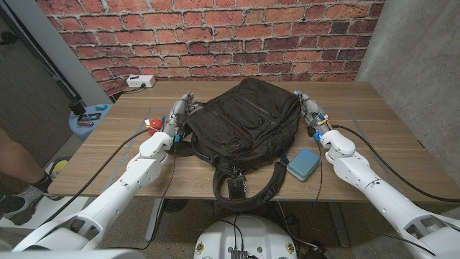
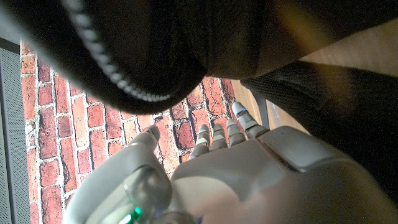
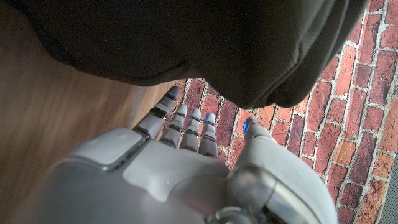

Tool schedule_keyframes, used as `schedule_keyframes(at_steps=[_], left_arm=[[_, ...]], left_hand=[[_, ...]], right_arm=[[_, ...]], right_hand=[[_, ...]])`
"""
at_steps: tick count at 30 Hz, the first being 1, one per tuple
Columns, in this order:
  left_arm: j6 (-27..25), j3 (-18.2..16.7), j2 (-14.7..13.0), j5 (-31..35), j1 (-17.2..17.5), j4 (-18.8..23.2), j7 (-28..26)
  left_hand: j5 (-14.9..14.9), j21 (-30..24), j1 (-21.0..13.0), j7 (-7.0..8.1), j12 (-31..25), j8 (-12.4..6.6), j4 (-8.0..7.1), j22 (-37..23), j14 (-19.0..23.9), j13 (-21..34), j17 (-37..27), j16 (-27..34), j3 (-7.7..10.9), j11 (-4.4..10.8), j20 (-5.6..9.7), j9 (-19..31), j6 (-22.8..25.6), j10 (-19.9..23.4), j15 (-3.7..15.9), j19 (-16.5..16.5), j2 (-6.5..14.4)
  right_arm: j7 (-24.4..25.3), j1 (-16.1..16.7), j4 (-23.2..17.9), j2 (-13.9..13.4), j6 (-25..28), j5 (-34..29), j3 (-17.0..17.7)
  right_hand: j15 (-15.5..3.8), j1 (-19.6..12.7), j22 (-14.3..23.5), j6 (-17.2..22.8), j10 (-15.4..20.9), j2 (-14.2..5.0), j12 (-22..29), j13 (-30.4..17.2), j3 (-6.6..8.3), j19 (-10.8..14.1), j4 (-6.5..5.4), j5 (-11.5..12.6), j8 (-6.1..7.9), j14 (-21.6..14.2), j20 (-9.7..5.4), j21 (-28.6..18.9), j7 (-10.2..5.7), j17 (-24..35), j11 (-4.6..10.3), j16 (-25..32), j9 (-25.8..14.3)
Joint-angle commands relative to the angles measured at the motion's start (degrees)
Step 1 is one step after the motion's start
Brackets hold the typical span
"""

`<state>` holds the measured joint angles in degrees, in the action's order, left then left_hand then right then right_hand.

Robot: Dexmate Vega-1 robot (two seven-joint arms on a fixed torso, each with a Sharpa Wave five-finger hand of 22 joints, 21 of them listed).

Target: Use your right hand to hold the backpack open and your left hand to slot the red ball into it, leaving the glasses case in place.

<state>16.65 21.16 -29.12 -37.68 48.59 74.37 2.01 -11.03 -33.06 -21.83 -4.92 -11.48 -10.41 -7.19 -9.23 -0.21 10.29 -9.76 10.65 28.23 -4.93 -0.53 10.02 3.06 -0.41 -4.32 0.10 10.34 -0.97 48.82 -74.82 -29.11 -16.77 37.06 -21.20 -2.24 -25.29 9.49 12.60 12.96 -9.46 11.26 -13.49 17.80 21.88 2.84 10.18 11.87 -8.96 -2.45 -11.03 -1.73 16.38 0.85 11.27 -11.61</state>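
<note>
Between two empty, spread hands (image 1: 181, 109) (image 1: 309, 109), black backpack (image 1: 241, 119) (seemingly zipped).

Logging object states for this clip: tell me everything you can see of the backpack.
The backpack is black, of woven fabric, lying flat mid-table with its straps and a handle loop trailing toward the near edge. Zipped pockets cross its upper face; whether the main opening is unzipped cannot be told. The left robot hand and right robot hand stand at its two sides. A teal glasses case lies just beside its right corner.
</note>
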Motion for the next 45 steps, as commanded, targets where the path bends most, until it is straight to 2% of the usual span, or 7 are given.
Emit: schedule_keyframes(at_steps=[1,19,30,39,45], left_arm=[[-0.23,0.06,-0.32,-0.35,0.84,0.68,0.42],[-0.46,-1.20,-2.57,-0.74,3.49,3.86,-0.24],[-0.60,-1.56,-3.45,-0.79,3.85,4.45,0.08],[0.21,-1.76,-3.48,-0.59,3.93,4.18,0.17],[0.51,-1.74,-3.54,-0.37,3.92,4.12,0.25]], left_hand=[[-0.34,-0.12,-0.57,-0.45,-0.24,-0.34,0.05,-0.23,0.05,0.22,-0.30,0.29,0.42,-0.34,-0.56,0.13,0.09,-0.07,-0.55,0.26,-0.10],[-0.26,0.61,-0.38,-0.50,-0.07,-0.25,0.20,-0.25,-0.03,0.21,-0.30,0.16,0.77,-0.38,-0.61,0.14,0.15,-0.26,-0.67,0.25,-0.23],[-0.22,0.96,-0.23,-0.41,-0.02,-0.17,0.25,-0.26,-0.16,0.22,-0.30,0.09,0.94,-0.42,-0.59,0.14,0.07,-0.30,-0.67,0.37,-0.29],[-0.18,1.23,-0.14,-0.41,-0.01,-0.13,0.31,-0.26,-0.13,0.22,-0.30,0.08,1.08,-0.40,-0.60,0.14,0.03,-0.26,-0.69,0.48,-0.33],[-0.16,1.44,-0.12,-0.36,-0.01,-0.10,0.42,-0.27,-0.09,0.22,-0.28,0.07,1.20,-0.41,-0.58,0.14,-0.02,-0.22,-0.74,0.57,-0.38]], right_arm=[[1.22,1.42,-1.30,-0.07,-0.58,-0.29,0.23],[3.52,3.45,-5.83,-1.79,0.26,-2.33,0.00],[5.17,4.18,-8.36,-2.91,0.90,-4.03,-0.03],[6.66,4.25,-11.34,-4.73,2.97,-6.97,-0.83],[8.80,5.00,-15.56,-7.36,5.76,-10.10,-1.02]], right_hand=[[-2.14,-0.54,0.29,0.40,0.27,0.08,0.29,-0.03,0.41,0.57,0.11,0.28,0.24,-0.39,-2.85,-0.33,0.08,0.16,0.01,0.36,-0.23],[-2.08,-0.48,0.29,0.20,0.12,0.12,0.21,0.21,0.41,0.45,0.31,0.28,0.07,-0.16,-2.73,-0.23,0.13,-0.06,-0.02,0.40,-0.14],[-1.96,-0.55,0.30,0.22,0.07,0.13,0.19,0.36,0.46,0.40,0.52,0.30,0.03,-0.10,-2.66,-0.18,0.11,-0.23,0.07,0.44,-0.10],[-1.90,-0.89,0.30,0.13,0.01,0.22,0.16,0.50,0.60,0.35,0.95,0.35,-0.05,-0.10,-2.63,-0.15,0.19,-0.51,-0.03,0.44,-0.05],[-1.78,-1.08,0.30,0.00,-0.08,0.35,0.12,0.58,0.64,0.38,1.23,0.36,-0.13,-0.09,-2.60,-0.15,0.27,-0.68,-0.06,0.43,-0.03]])
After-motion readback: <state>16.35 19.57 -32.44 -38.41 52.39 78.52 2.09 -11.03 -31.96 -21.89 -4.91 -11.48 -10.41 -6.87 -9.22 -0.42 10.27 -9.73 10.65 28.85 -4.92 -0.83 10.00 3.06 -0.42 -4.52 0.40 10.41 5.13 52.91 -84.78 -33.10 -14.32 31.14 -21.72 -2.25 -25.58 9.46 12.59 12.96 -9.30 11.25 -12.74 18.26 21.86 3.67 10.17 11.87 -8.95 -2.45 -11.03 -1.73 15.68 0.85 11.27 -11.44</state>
